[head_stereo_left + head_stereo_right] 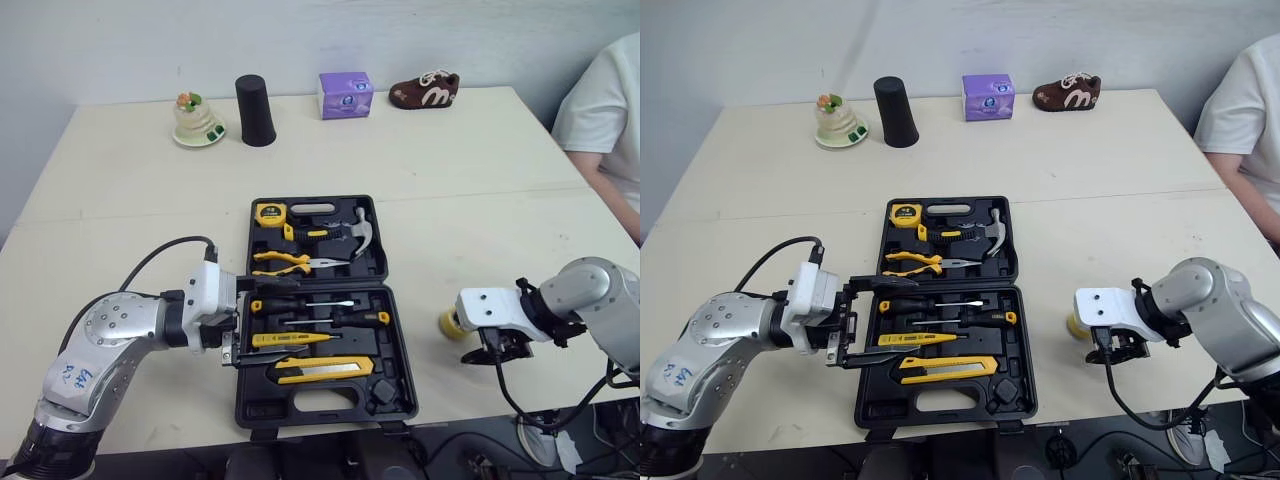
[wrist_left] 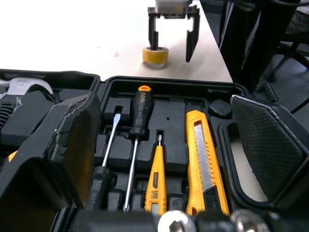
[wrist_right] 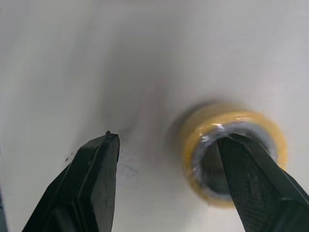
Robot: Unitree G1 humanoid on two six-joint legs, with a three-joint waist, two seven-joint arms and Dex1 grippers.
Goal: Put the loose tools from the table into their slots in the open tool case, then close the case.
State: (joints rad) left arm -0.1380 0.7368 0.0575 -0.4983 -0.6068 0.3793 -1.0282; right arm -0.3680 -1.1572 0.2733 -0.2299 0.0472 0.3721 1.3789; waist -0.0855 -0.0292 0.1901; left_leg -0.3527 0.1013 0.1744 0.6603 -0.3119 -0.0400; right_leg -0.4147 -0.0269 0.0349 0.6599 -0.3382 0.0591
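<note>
Right of the case (image 1: 262, 410), at lower right of the frame, the open right gripper (image 3: 166, 137) hangs over the tape roll (image 3: 231, 118), astride its rim; it should go fully down before it closes

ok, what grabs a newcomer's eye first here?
The open black tool case mid-table, full of yellow-handled tools, with the left gripper at its left edge, fingers spread. Right of the case, the right gripper hangs open over a yellow tape roll, one finger over its hole.
</note>
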